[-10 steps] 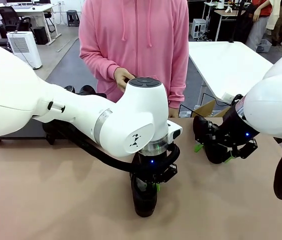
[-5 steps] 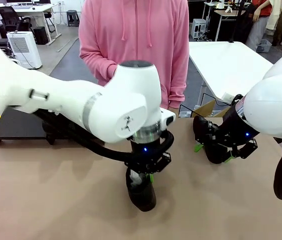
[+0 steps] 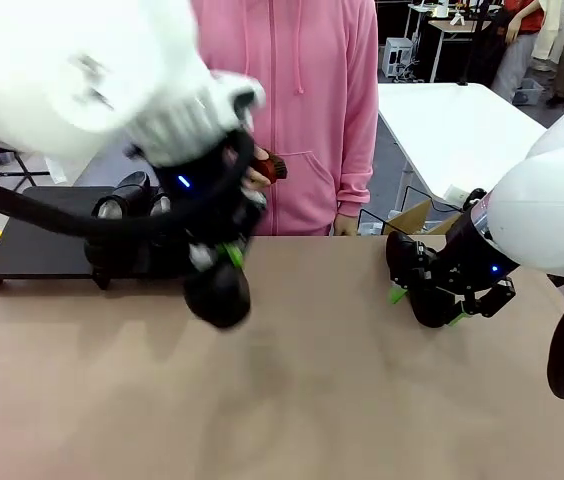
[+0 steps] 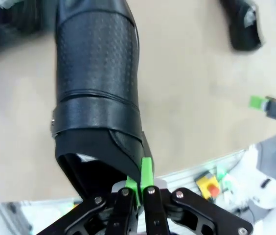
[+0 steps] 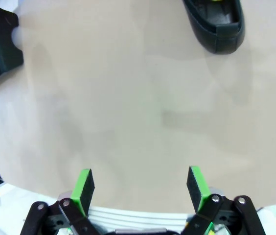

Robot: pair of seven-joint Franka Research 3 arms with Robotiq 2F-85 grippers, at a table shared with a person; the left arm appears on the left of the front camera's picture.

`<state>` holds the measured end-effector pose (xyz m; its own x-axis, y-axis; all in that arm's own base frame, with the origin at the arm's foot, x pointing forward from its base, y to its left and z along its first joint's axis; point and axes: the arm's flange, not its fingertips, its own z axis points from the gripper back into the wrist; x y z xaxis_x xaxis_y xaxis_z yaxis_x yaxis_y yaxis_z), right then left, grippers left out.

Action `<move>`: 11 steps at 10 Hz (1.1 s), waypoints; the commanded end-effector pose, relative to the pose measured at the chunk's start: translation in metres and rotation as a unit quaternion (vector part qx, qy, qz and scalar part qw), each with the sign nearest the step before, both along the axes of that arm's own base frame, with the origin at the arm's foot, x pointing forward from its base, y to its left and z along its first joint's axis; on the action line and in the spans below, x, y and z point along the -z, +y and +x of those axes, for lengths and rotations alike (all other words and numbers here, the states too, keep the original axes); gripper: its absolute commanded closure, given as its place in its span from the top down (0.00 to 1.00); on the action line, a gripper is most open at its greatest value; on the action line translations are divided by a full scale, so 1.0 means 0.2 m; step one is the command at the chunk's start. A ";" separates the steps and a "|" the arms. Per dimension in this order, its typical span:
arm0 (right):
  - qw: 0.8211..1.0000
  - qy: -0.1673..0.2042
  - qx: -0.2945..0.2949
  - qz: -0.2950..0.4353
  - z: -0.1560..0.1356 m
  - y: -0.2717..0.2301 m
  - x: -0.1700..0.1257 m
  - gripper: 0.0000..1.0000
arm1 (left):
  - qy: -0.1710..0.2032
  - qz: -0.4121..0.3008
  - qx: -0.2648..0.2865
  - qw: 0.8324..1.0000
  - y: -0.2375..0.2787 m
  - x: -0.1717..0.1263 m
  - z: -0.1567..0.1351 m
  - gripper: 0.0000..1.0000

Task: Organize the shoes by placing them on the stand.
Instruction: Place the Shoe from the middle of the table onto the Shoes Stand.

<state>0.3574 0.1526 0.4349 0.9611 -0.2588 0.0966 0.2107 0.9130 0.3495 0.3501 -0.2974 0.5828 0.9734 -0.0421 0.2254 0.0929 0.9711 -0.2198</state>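
The left hand [image 4: 140, 171], a blur from the front, pinches a shoe [image 4: 96, 73] by its heel rim, toe cut off; the right hand [image 5: 140, 186] hangs spread above the worktop [image 5: 128, 112].

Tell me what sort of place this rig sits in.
Probably a robotics lab or open workshop: what looks like a yellow emergency-stop box past the edge of the table, a plain white worktable farther back, and more people standing beyond it.

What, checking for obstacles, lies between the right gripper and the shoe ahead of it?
Bare tabletop, seen in the right wrist view between the right gripper and the shoe.
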 end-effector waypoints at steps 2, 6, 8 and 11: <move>1.000 0.001 -0.003 0.007 0.01 0.00 0.00 1.00 | -0.168 0.030 -0.005 0.985 0.38 -0.32 0.04 0.00; 1.000 0.001 -0.003 0.007 0.01 0.00 0.00 1.00 | -0.177 0.163 -0.092 0.966 1.11 -0.28 0.28 0.00; 1.000 0.001 -0.003 0.007 0.01 0.00 0.00 1.00 | -0.179 0.191 -0.110 0.959 1.41 -0.16 0.34 0.00; 1.000 0.001 -0.003 0.007 0.01 0.00 0.00 1.00 | -0.139 0.127 -0.131 0.973 1.62 -0.01 0.35 0.00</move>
<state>0.3574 0.1525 0.4349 0.9611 -0.2589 0.0966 0.2108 0.9129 0.3495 0.4242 0.0306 0.5784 0.8694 0.0989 0.4841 -0.1682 0.9805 0.1018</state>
